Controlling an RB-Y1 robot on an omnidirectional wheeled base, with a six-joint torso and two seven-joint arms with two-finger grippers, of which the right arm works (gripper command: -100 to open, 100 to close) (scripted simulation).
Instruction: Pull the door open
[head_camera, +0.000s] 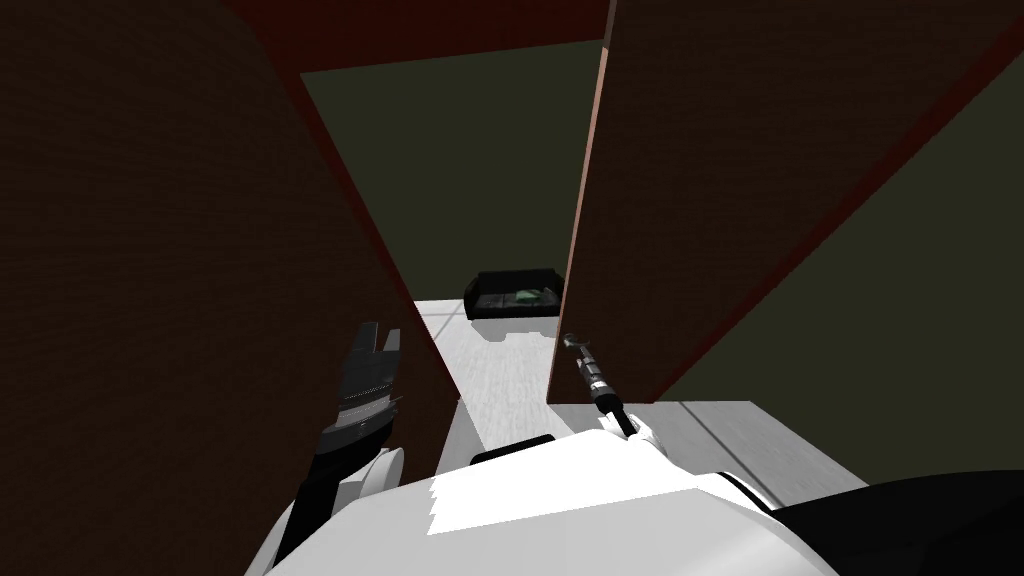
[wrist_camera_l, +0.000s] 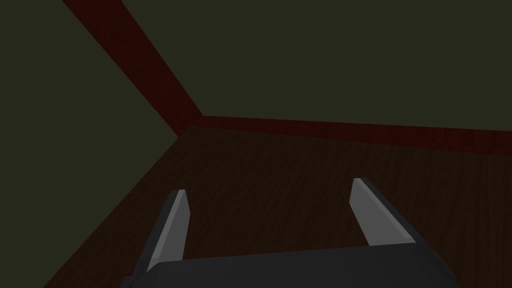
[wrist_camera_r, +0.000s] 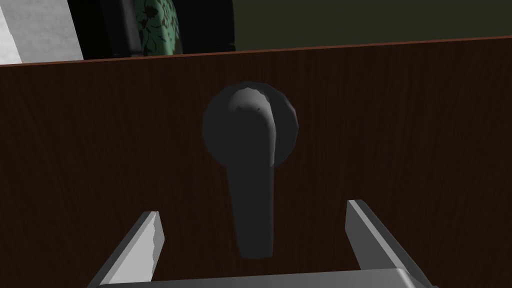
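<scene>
The dark brown wood door (head_camera: 720, 200) stands partly open to my right, its pale edge toward the gap. In the right wrist view its face (wrist_camera_r: 100, 150) carries a dark grey lever handle (wrist_camera_r: 252, 200) on a round base. My right gripper (wrist_camera_r: 252, 225) is open, and the lever's free end lies between the fingers without touching them. In the head view the right gripper (head_camera: 572, 342) sits just off the door's edge. My left gripper (head_camera: 375, 340) hangs open at the left by a dark brown panel (wrist_camera_l: 280, 185), holding nothing.
Through the gap lie a pale floor (head_camera: 500, 370) and a black sofa (head_camera: 512, 293) with a green cushion against a dark olive wall. A dark brown panel (head_camera: 150, 250) stands close on my left. Dark red trim (wrist_camera_l: 150, 70) runs along the wall's edges.
</scene>
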